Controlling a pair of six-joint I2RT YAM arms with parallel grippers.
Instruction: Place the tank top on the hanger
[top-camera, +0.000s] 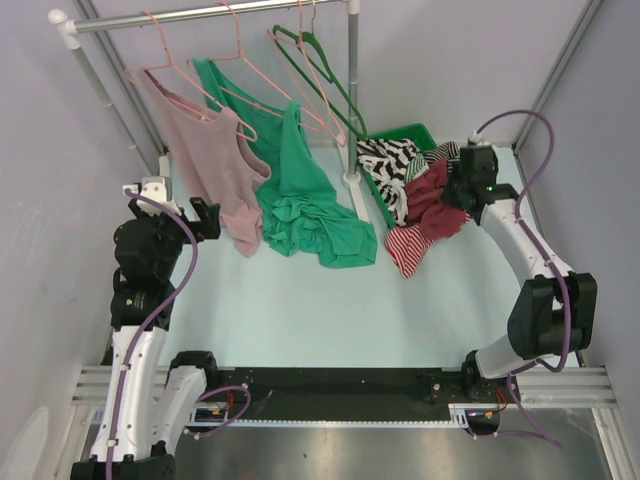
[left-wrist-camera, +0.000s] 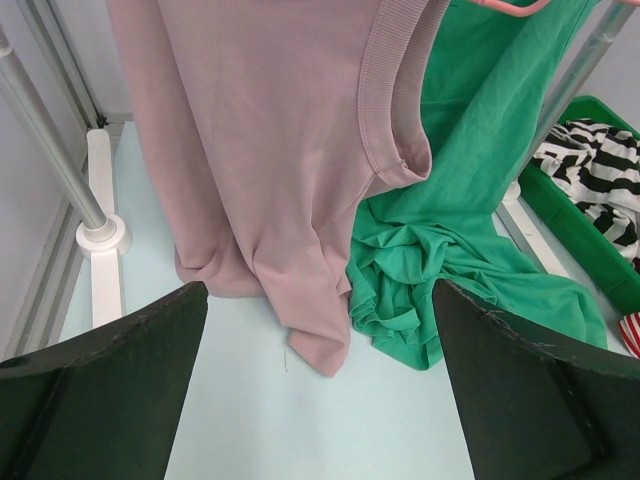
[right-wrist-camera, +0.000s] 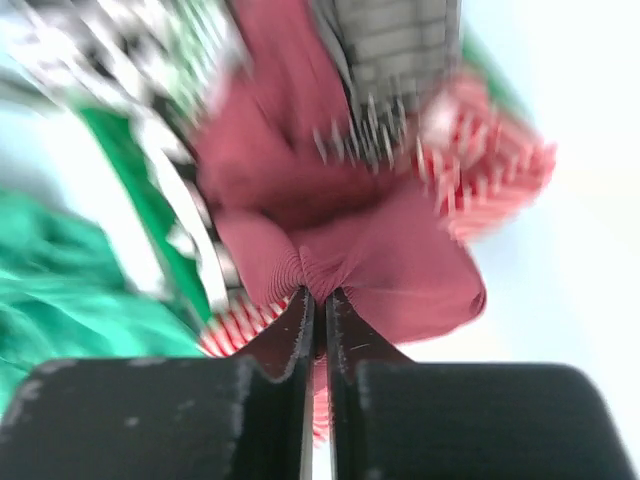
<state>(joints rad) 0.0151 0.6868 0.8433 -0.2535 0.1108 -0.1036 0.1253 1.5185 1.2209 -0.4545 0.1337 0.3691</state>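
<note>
The maroon tank top (top-camera: 432, 195) lies crumpled over the heap by the green bin, and my right gripper (top-camera: 452, 190) is shut on a fold of it. In the right wrist view the closed fingers pinch its ribbed edge (right-wrist-camera: 300, 270), and that gripper (right-wrist-camera: 320, 300) shows blurred cloth beyond. Thin pink hangers (top-camera: 305, 75) hang on the rail at the back. My left gripper (top-camera: 205, 218) is open and empty beside the pale pink top (top-camera: 215, 160); in the left wrist view it (left-wrist-camera: 320, 340) faces that top (left-wrist-camera: 270, 150) above bare table.
A green top (top-camera: 305, 195) hangs from a pink hanger and pools on the table. A dark green hanger (top-camera: 325, 75) hangs on the rail (top-camera: 210, 12). A green bin (top-camera: 400, 135) holds black-and-white striped cloth; a red-striped cloth (top-camera: 405, 245) lies in front. Rack post base (left-wrist-camera: 100, 235) stands left.
</note>
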